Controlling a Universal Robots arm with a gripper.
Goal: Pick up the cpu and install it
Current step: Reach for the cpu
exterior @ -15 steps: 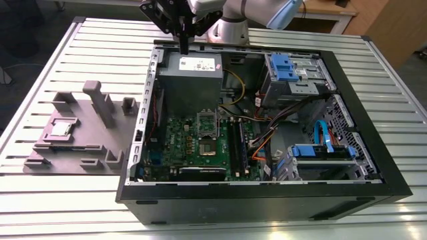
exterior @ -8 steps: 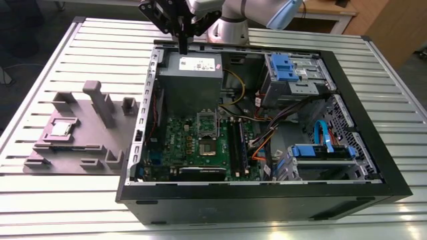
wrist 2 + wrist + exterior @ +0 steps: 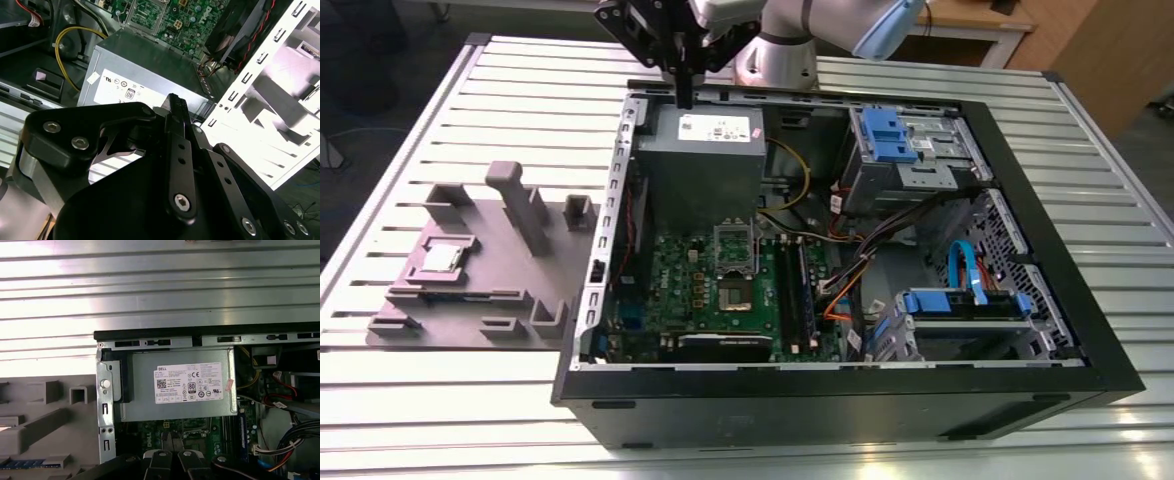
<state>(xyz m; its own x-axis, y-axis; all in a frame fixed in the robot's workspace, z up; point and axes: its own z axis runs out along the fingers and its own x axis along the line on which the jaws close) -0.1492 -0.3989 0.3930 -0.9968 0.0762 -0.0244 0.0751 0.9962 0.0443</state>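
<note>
One small flat chip is your whole concern here. The cpu [image 3: 443,257] lies face-up in a shallow recess of the grey fixture tray [image 3: 467,312]. That tray sits on the slatted table [image 3: 427,400], to the exterior view's left of the open computer case [image 3: 827,400].

Your gripper [image 3: 683,90] hangs well apart from the chip, over the far edge of the case and above the grey power supply [image 3: 707,150]. Its fingers [image 3: 176,107] are pressed together into one thin black blade, with nothing between them.

Judge the chip as very light and completely stiff; it will not flex or sag. Its silvery metal top looks smooth, so expect it to be slippery under hard pads. The body is thin and offers only a low edge to catch. Take it by two opposite sides of the pale rim, squarely, so it cannot pivot or tilt in the grip. Treat the hidden underside as the fragile face and keep clamping force gentle. The recess walls stand close around it, so you likely have little room beside the edges.
</note>
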